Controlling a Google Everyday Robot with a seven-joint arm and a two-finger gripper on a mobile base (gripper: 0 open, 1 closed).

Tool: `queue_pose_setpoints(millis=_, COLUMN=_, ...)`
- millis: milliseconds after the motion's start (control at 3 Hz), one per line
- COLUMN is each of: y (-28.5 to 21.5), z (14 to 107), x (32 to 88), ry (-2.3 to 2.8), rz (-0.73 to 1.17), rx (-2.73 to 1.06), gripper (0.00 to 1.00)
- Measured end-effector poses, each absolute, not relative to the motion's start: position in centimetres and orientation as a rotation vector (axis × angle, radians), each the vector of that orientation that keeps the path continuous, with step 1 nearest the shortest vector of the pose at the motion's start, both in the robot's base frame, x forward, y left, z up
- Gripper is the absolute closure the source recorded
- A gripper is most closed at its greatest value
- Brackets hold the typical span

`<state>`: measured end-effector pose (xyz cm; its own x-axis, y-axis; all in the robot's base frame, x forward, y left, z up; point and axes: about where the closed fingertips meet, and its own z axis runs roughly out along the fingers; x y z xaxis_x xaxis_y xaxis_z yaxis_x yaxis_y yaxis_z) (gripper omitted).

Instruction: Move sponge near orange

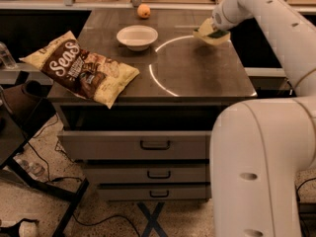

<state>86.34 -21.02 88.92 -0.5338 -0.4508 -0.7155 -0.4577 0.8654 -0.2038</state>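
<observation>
Brown-yellow chip bag [81,68] overhangs the near-left surface [197,78] edge; white bowl [137,36] behind. Far right: pincer [216,29] clamped on sponge [210,35], lifted clear. Farthest, orange [143,11] near back edge. Risk: low leftward sweep clips bowl, or placement nudges orange off.

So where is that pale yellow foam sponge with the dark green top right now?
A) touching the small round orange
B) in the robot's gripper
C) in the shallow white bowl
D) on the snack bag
B: the sponge hangs tilted in the gripper over the table's far corner, apart from the white bowl and the orange.
</observation>
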Motion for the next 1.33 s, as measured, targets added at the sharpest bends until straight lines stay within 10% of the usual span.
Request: queue_pose_setpoints(millis=1333, y=-18.4, z=89.2, x=92.4, ry=2.148, rz=-0.017, rx=-0.474, gripper=1.00)
